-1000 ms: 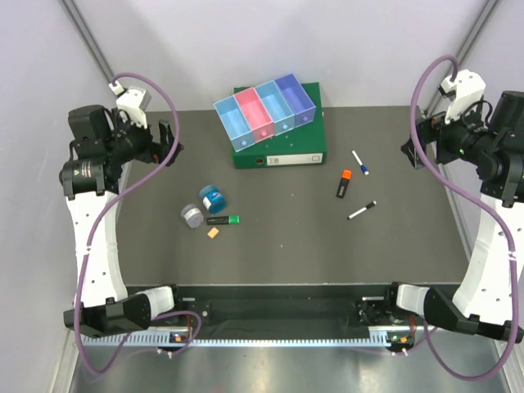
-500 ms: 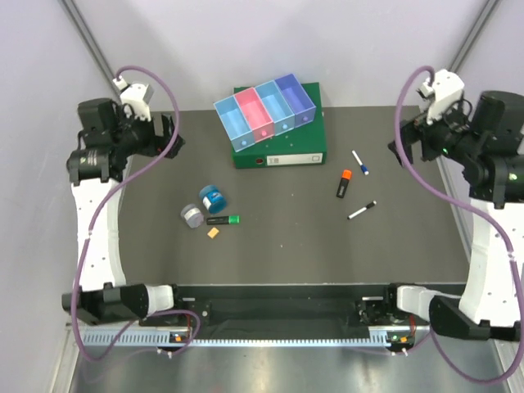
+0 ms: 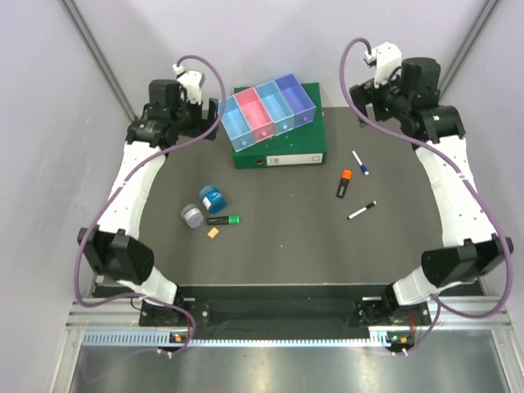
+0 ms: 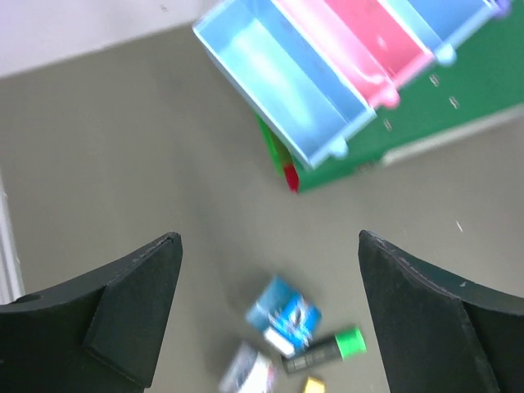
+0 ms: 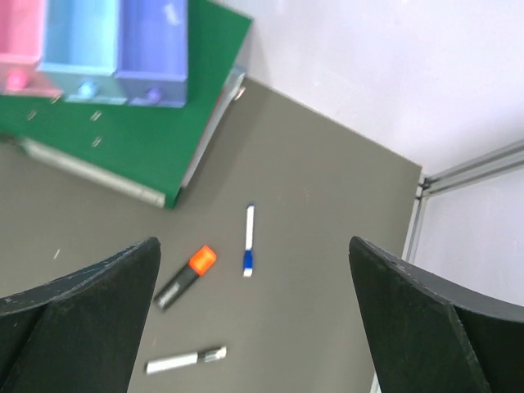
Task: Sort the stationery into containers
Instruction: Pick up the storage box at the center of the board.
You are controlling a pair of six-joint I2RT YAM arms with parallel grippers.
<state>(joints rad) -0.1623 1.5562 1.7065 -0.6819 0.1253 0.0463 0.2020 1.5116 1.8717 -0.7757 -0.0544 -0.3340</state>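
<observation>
The white-and-black left arm [image 3: 131, 184] stretches from its base toward the far left. Its black two-finger left gripper [image 3: 211, 110] is raised, with dark fingers [image 4: 123, 303] spread wide and holding nothing. The right arm [image 3: 450, 180] mirrors this pose at the far right, and its right gripper [image 3: 358, 102] also gapes empty. Both wrists seem tilted downward.

No words or numbers can be read. Marks on the round blue tin [image 4: 283, 312] are too blurry.
</observation>
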